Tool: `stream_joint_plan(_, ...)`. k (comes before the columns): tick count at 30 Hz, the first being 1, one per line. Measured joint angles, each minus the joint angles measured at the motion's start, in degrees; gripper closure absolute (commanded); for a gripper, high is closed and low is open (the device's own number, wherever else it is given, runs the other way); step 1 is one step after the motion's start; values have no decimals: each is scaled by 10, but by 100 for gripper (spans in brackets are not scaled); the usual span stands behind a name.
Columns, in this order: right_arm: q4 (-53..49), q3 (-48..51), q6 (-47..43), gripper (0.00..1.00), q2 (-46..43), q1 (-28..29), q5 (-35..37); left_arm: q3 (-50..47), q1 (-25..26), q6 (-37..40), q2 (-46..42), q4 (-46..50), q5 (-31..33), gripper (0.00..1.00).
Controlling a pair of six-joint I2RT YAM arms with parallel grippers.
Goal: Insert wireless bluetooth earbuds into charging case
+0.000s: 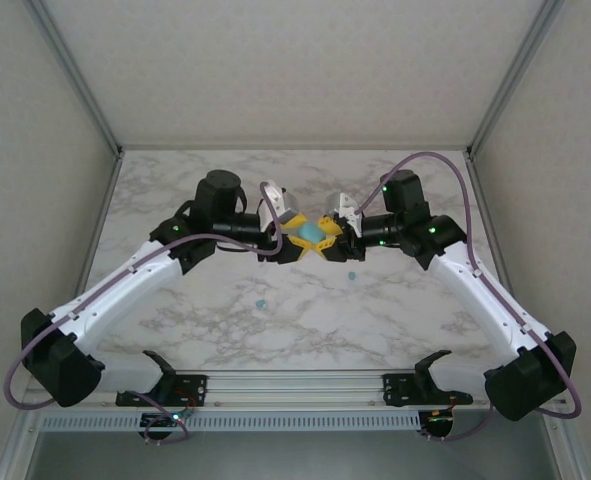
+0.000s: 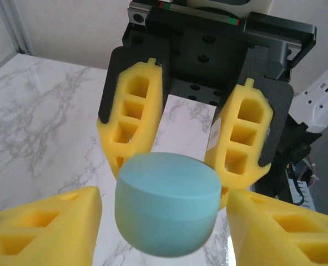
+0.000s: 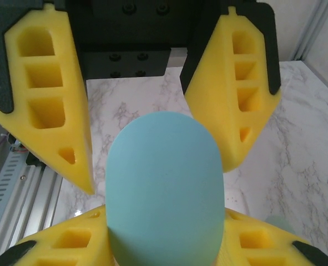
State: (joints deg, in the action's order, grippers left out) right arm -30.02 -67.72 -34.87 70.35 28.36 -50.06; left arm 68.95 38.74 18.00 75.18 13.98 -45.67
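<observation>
- The charging case is a rounded teal-blue shell with a seam running round it and its lid closed. In the top view it sits at the middle, where the two arms meet.
- The right fingers are closed onto the charging case. In the right wrist view both yellow foam pads press its lower flanks, at 7 and 5 o'clock of the shell, with no gap showing.
- The left fingers are spread a little wider than the charging case and have hold of nothing. In the left wrist view a sliver of marble shows between each pad and the shell, at 8 and 4 o'clock of it.
- The two sets meet tip to tip. In the top view the left comes in from 9 o'clock and the right from 3 o'clock, and both flank the case on the same two sides.
- The worktop is white marble with grey veins. In the left wrist view it shows behind and below the case, which is carried above it.
- Two tiny teal pieces lie loose on the worktop, outside the case.
- The right-hand earbud is near the case, between 4 and 5 o'clock of it.
- The left-hand earbud is farther off, at about 7 o'clock.
- The two earbuds are well apart from each other.
- An aluminium rail runs along the near edge at 6 o'clock, between the arm bases.
</observation>
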Motion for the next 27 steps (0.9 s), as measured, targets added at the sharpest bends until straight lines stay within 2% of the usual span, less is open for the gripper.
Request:
stream_joint_plan(5,2,0,-3,64,0,0,-2,19,0,8,18,24,-16,47)
stream_joint_plan(9,-1,0,-5,63,5,0,-2,24,0,20,24,40,-23,47)
stream_joint_plan(27,-13,-9,-11,62,16,1,-16,38,-3,75,25,82,-23,58)
